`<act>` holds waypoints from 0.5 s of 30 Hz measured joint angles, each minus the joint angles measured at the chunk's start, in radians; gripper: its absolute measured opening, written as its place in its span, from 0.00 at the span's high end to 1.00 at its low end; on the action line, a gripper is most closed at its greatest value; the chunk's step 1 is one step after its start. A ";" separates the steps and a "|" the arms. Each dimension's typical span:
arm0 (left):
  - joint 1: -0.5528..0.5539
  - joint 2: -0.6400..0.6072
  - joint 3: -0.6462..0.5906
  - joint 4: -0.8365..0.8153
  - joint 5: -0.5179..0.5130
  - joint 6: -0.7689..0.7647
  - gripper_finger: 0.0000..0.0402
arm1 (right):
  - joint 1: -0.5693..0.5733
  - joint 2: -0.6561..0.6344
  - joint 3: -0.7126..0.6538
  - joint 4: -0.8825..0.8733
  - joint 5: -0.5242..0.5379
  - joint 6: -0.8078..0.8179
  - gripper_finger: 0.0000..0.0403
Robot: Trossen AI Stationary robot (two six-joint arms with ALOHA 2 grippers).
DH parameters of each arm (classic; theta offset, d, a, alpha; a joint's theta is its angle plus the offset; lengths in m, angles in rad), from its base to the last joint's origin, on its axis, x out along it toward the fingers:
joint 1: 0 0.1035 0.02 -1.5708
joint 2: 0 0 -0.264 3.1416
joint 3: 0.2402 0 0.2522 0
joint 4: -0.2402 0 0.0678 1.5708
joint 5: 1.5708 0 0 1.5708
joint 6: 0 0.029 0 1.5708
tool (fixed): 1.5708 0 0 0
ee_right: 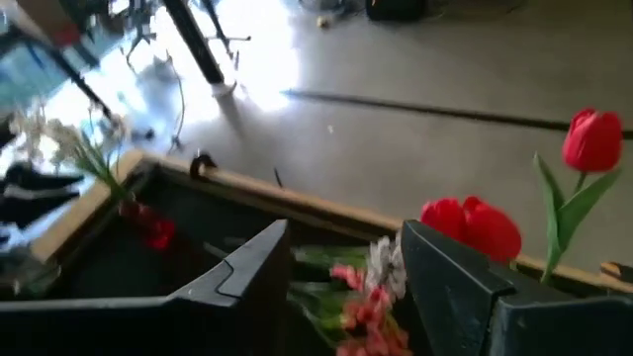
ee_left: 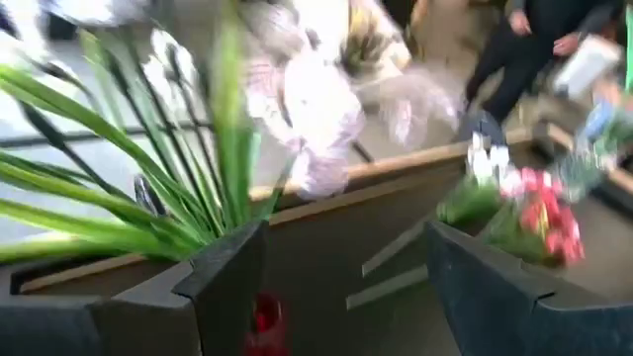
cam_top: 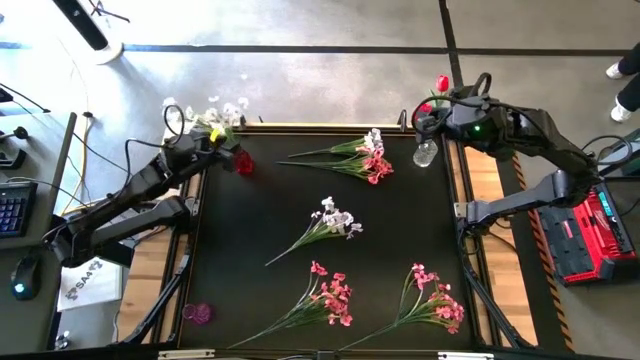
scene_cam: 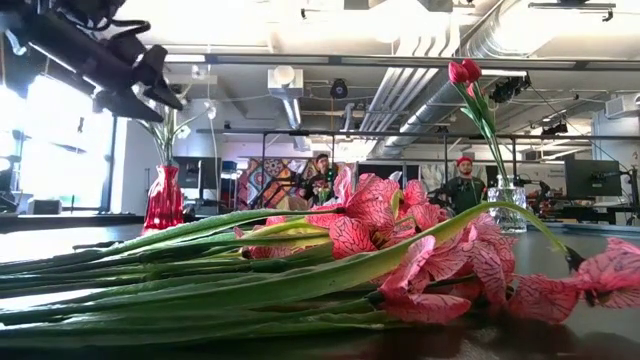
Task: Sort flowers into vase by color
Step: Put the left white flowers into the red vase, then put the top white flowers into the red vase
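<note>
Table: black mat (cam_top: 270,230) framed by pale wood, dark arms at both far corners.
Left arm: left gripper (cam_top: 213,139) above the far left corner, over the small red glass vase (cam_top: 243,162); fingers (ee_left: 229,282) spread apart, gripping nothing; white blossoms on green stems (ee_left: 297,109) just ahead of them.
Right arm: right gripper (cam_top: 428,118) at the far right corner above the clear glass vase (cam_top: 425,153); fingers (ee_right: 450,282) parted, nothing between them.
Loose sprays: mixed pink-and-white bunch (cam_top: 362,156) lying at the far middle; white-blossom spray (cam_top: 328,224) at the centre; two pink-blossom sprays (cam_top: 322,298) and (cam_top: 430,301) flat near the front edge, well apart from both vases.
Clear vase contents: red tulip-like blooms (scene_cam: 464,72) upright on thin green stems.
Red vase contents: white-blossom bunch (cam_top: 215,113) standing upright.
Smallest item: small purple glass piece (cam_top: 197,313) at the front left corner.
Background: two people (scene_cam: 463,186) standing well beyond the table.
</note>
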 joint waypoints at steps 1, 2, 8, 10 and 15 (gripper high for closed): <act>-0.004 0.000 0.011 -0.027 0.015 0.016 0.35 | 0.000 0.003 0.000 -0.016 -0.010 0.000 0.55; -0.010 0.001 0.020 -0.049 0.025 0.038 0.35 | 0.000 0.008 0.000 -0.036 -0.022 0.001 0.55; -0.054 0.000 0.080 -0.187 0.073 0.081 0.35 | -0.002 0.050 0.000 -0.159 -0.102 0.038 0.55; -0.072 0.000 0.104 -0.243 0.089 0.086 0.35 | -0.001 0.068 0.000 -0.183 -0.145 0.041 0.55; -0.136 0.000 0.135 -0.337 0.148 0.086 0.35 | 0.018 0.113 0.000 -0.196 -0.263 -0.004 0.55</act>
